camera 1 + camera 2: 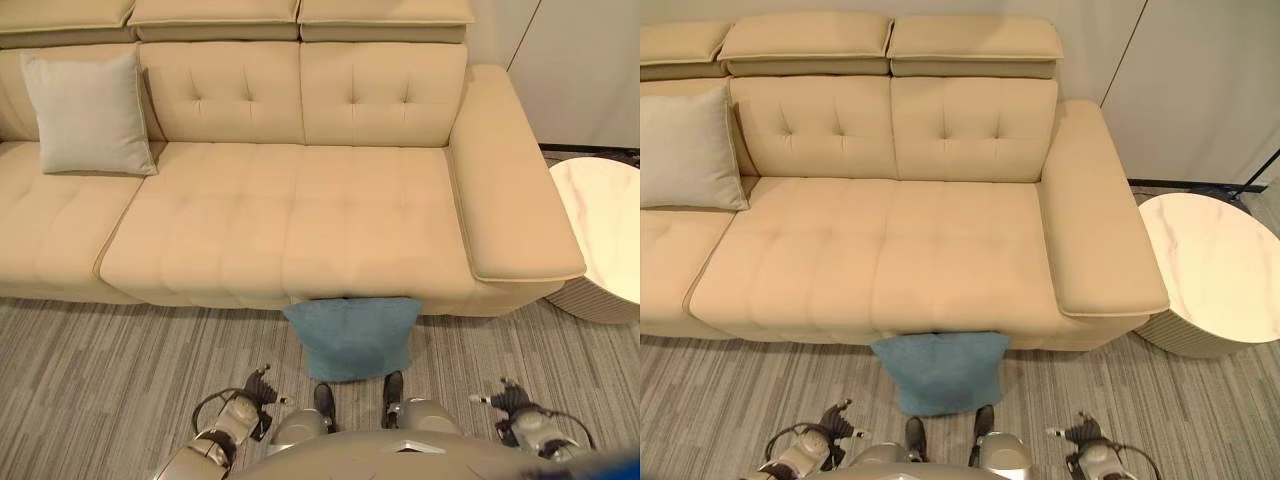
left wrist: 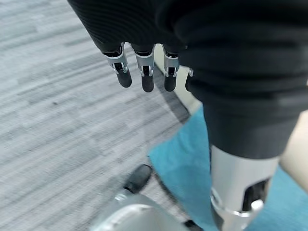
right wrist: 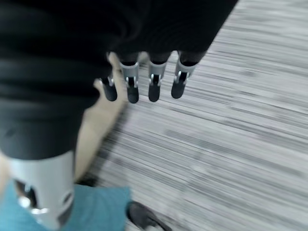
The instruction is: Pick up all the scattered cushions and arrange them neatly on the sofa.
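The sofa (image 1: 300,220) takes most of the head views; it is beige and wide, with one armrest (image 1: 515,190) on the robot's right. A round white side table (image 1: 1215,265) stands just beside that armrest, on the grey striped carpet (image 1: 120,370). One light grey cushion (image 1: 88,113) already leans upright against the backrest, far on the left part of the seat.

The thing that remains to pick is the blue cushion (image 1: 352,338). It stands tilted on the carpet, straight in front of the robot, and its far edge rests against the front of the sofa. Its long axis runs left to right, parallel to the sofa front.

The left hand (image 1: 258,388) hangs low at the left of the cushion, and the right hand (image 1: 512,400) hangs low at the right. Both are apart from the cushion and touch nothing. In the left wrist view the fingers (image 2: 146,72) point down, straight and relaxed, with nothing between them. In the right wrist view the fingers (image 3: 155,83) are the same, loose and empty.

The cushion lies between the two hands, but not in the middle: the left hand is clearly nearer to its left edge, and the right hand is well apart from its right edge. I judge that the left arm reaches it more easily, moving inward and forward. A grasp with two hands on the short sides is also possible.
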